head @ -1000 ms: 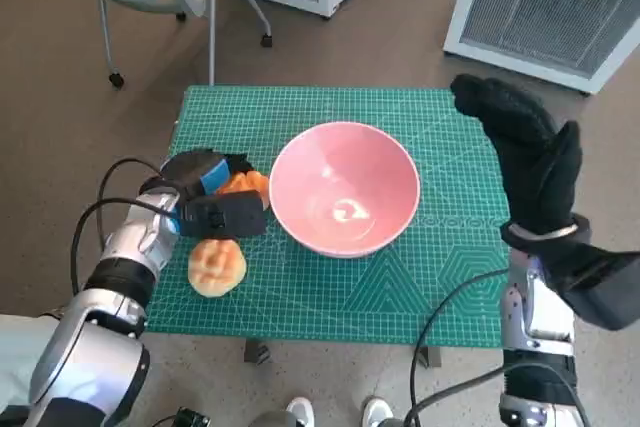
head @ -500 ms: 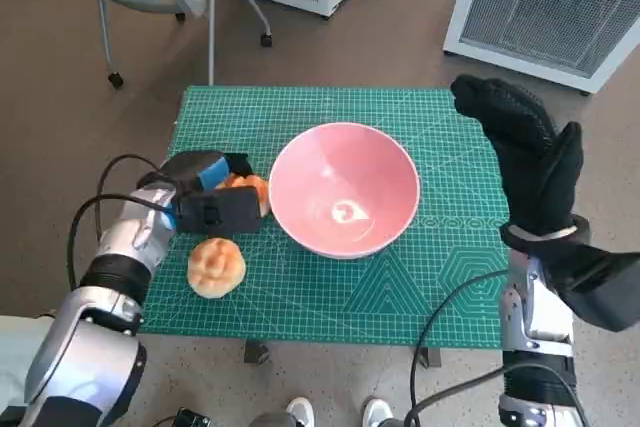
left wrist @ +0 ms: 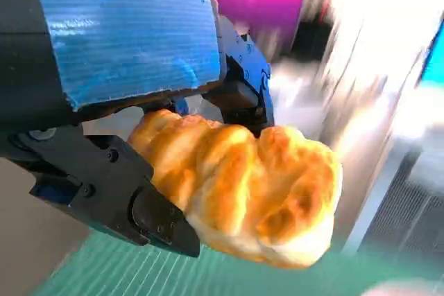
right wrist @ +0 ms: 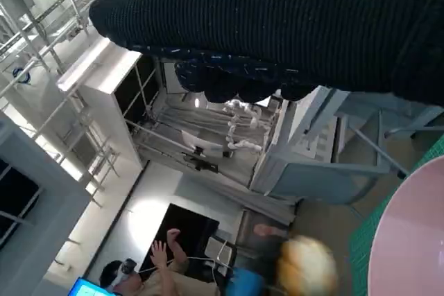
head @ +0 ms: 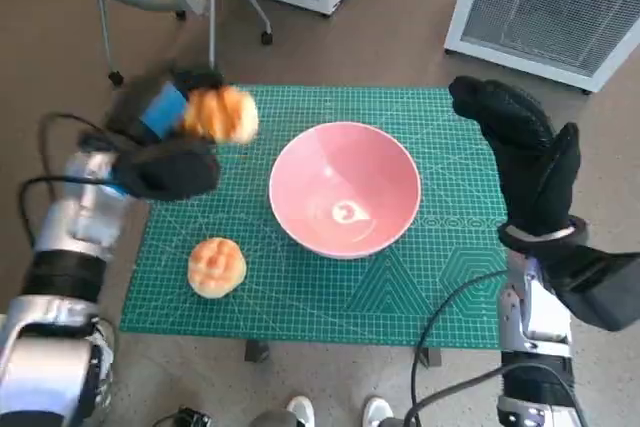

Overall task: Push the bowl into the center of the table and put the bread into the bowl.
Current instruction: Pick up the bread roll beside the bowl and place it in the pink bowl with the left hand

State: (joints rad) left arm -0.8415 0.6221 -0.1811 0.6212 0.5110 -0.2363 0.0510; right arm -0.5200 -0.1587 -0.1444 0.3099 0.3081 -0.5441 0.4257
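Two bread rolls and one pink bowl (head: 345, 189) are visible. The left hand (head: 160, 112) grips one bread roll (head: 222, 114) in the air, left of the bowl and above the far left part of the table (head: 440, 277). The second roll (head: 216, 266) lies on the table, near-left of the bowl. Right of the bowl, the right hand (head: 525, 162) holds nothing, its fingers stretched out.

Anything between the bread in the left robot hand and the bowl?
Nothing. In the head view only bare green mat separates the held bread, in the left robot hand, from the pink bowl.
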